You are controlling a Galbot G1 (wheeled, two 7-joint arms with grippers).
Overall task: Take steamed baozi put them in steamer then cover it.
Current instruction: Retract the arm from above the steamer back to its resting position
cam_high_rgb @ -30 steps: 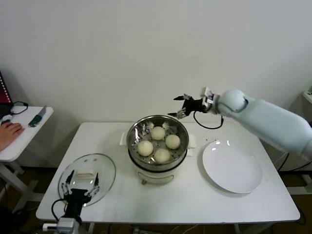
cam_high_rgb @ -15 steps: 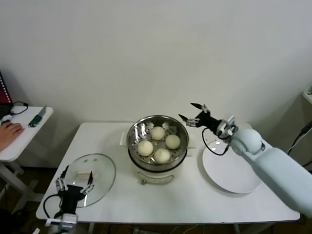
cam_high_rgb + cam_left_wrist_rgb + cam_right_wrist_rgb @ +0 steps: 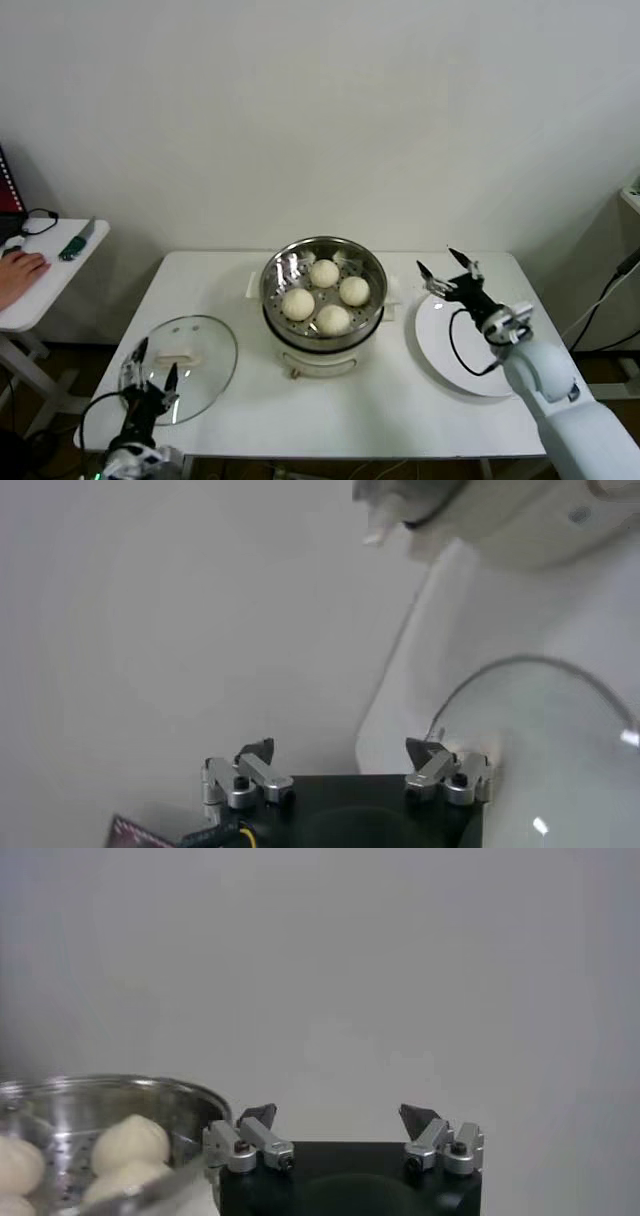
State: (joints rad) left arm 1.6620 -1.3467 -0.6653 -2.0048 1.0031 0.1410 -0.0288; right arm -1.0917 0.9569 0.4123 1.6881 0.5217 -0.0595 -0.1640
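Observation:
Several cream-white baozi lie in the shiny steamer at the table's middle; its rim and a bun show in the right wrist view. The glass cover with its white handle lies flat on the table at the front left and also shows in the left wrist view. My left gripper stands open and empty at the cover's near edge. My right gripper hangs open and empty to the right of the steamer, over the plate's far edge.
A flat white plate lies to the right of the steamer, under my right arm. A small side table at the far left holds a person's hand and a green-handled tool. A wall stands behind the table.
My right arm has swung from behind the steamer down and to the right, over the plate. My left gripper has stayed at the cover's near edge.

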